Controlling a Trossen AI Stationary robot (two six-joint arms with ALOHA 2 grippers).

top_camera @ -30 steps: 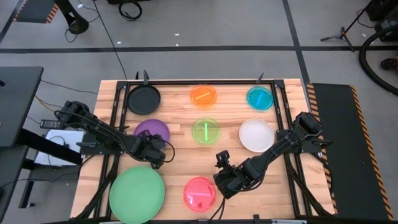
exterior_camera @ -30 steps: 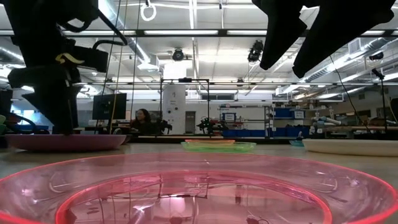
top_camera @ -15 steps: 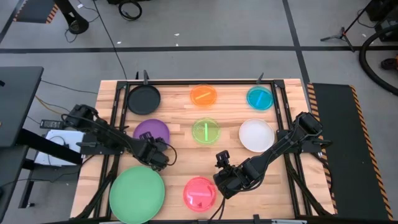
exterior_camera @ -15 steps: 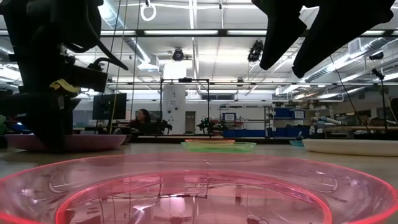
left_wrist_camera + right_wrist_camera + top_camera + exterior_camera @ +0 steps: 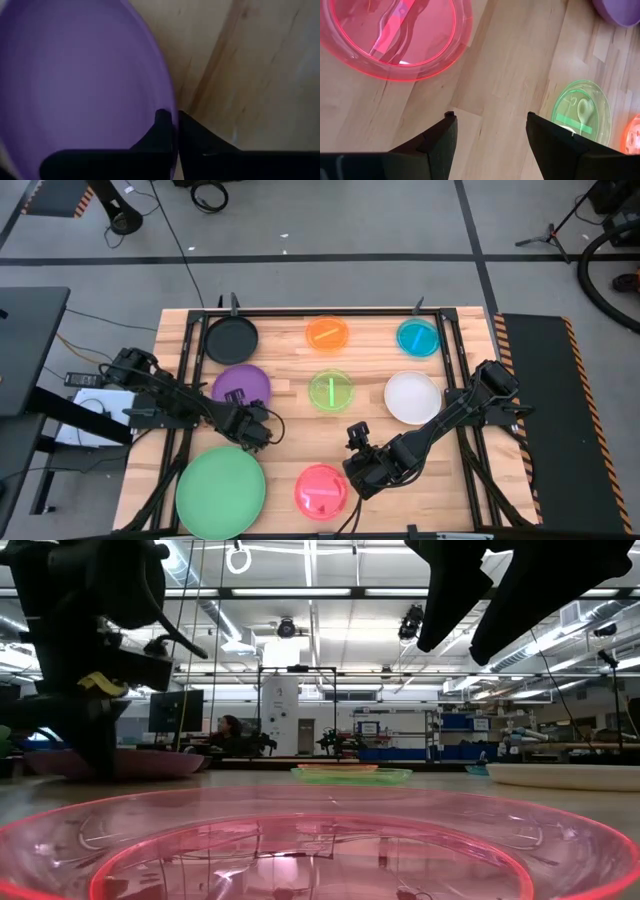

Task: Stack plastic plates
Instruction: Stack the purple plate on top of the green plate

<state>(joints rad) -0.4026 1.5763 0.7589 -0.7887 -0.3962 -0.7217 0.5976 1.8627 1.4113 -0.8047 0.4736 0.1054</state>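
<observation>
Purple plate (image 5: 241, 385) rim pinched in closed left pincer (image 5: 173, 124) on wooden surface (image 5: 285, 358); right pincer (image 5: 490, 131) hangs open beside pink plate (image 5: 321, 489).

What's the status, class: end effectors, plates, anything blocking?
Left end effector shut on purple plate rim. Right end effector open, hovering beside pink plate. Green plate unobstructed, nothing stacked yet.
</observation>
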